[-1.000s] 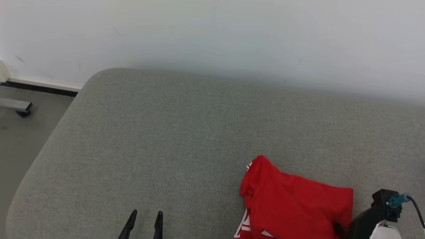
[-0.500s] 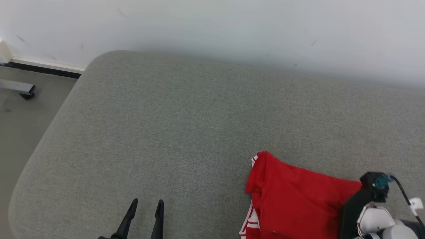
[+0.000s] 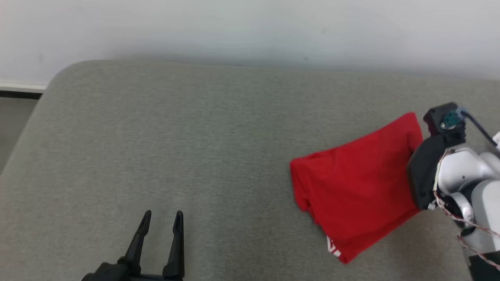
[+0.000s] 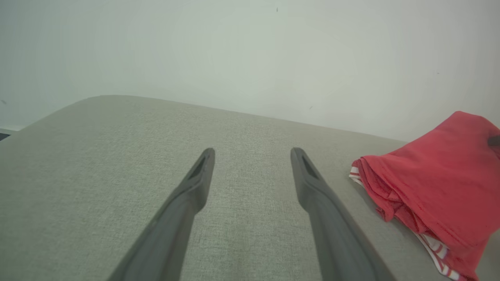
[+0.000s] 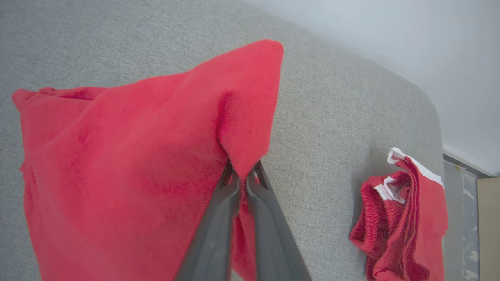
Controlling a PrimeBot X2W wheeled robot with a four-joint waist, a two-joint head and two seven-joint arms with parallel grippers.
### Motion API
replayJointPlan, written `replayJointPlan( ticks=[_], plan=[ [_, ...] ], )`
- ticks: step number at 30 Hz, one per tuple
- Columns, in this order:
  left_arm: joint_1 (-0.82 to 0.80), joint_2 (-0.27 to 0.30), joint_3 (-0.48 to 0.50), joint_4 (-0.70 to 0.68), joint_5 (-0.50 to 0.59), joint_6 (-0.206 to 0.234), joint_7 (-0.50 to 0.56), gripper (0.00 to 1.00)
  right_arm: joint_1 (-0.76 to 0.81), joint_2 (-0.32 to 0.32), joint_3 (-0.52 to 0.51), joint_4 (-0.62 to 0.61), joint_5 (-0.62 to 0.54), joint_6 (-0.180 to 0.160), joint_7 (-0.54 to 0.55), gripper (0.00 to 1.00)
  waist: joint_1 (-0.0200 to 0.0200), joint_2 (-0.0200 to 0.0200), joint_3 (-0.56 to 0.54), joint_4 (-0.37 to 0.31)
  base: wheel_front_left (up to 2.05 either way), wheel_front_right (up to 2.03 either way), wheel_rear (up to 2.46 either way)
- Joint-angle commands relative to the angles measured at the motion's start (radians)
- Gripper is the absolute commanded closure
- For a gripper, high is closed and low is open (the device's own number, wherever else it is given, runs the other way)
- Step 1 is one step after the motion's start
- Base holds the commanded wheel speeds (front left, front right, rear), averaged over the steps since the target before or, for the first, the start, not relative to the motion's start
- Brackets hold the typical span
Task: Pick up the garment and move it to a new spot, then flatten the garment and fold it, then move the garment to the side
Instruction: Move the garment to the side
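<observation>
Right gripper (image 5: 242, 177) is clamped on a corner of your red garment (image 3: 355, 187), raised above the grey cushion (image 3: 195, 136); low end possibly touching. Left gripper (image 3: 161, 218) spread wide, empty.

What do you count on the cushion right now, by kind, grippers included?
Garments: 2, a red garment pinched by the right gripper, and a second red garment bunched near the cushion's edge.
Grippers: 2, the right gripper and the open left gripper.
Cushions: 1, the grey cushion.
Total: 5.
</observation>
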Motion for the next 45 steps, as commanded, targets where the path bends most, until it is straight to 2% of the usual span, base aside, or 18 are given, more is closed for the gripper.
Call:
replayJointPlan(
  ticks=[1, 12, 18, 23, 30, 39, 45],
  plan=[
    [-0.017, 0.0, 0.005, -0.007, -0.003, 0.002, -0.002, 0.0, -0.021, -0.021, 0.009, -0.006, 0.008, -0.003, 0.007, 1.0, -0.0002, -0.0001, 0.046, -0.083, 0.0, 0.0, 0.0],
    [-0.1, 0.001, 0.02, -0.02, 0.037, -0.013, -0.003, 0.0, -0.151, -0.109, -0.005, -0.045, 0.045, -0.003, 0.019, 1.0, -0.0002, -0.0001, 0.146, -0.268, 0.0, 0.0, 0.0],
    [-0.133, 0.001, 0.031, -0.041, 0.063, -0.019, -0.002, 0.0, -0.202, -0.104, -0.047, -0.043, 0.031, -0.003, -0.013, 1.0, -0.0002, -0.0001, 0.193, -0.331, 0.0, 0.0, 0.0],
    [-0.151, 0.001, 0.039, -0.052, 0.077, -0.02, -0.002, 0.0, -0.214, -0.122, -0.092, -0.089, 0.023, -0.003, -0.005, 1.0, -0.0002, -0.0001, 0.222, -0.361, 0.0, 0.0, 0.0],
    [-0.185, 0.018, 0.014, -0.057, 0.088, -0.02, -0.002, 0.0, -0.209, -0.152, -0.218, -0.11, -0.003, -0.003, -0.028, 1.0, -0.0002, -0.0001, 0.275, -0.371, 0.0, 0.0, 0.0],
    [-0.231, 0.03, -0.009, -0.103, 0.105, -0.02, -0.003, 0.0, -0.237, -0.16, -0.364, 0.061, -0.106, -0.003, -0.203, 1.0, -0.0002, -0.0001, 0.328, -0.324, 0.0, 0.0, 0.0],
    [-0.242, 0.042, -0.01, -0.144, 0.12, -0.02, -0.002, 0.0, -0.239, -0.125, -0.463, 0.19, -0.217, -0.003, -0.351, 1.0, -0.0002, -0.0001, 0.351, -0.292, 0.0, 0.0, 0.0]
  ],
)
